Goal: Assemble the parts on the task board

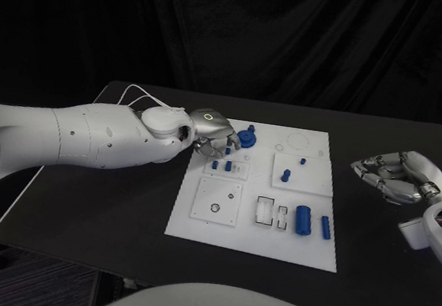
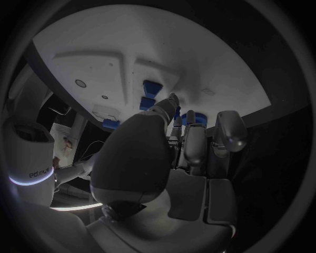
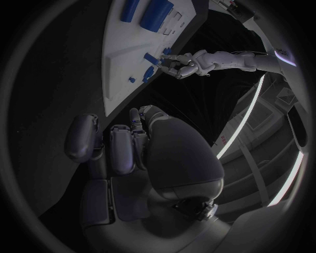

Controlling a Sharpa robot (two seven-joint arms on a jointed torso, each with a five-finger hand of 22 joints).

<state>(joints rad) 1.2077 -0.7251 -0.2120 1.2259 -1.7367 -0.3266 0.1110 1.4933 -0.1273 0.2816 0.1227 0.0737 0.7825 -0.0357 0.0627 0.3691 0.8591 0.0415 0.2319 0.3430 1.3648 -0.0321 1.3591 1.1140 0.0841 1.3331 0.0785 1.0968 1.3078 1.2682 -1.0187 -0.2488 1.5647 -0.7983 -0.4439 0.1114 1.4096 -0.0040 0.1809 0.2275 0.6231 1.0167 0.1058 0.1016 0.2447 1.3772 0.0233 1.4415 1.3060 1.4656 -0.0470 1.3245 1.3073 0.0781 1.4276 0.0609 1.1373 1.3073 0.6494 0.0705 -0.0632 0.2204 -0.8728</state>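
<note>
The left hand hovers at the board's ten o'clock corner, fingers curled near blue parts, grip unclear. The right hand waits curled and empty at three o'clock.

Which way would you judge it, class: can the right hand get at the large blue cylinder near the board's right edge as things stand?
Probably yes. The right hand rests off the task board on that side, holding nothing, and nothing stands between it and the large blue cylinder.
</note>
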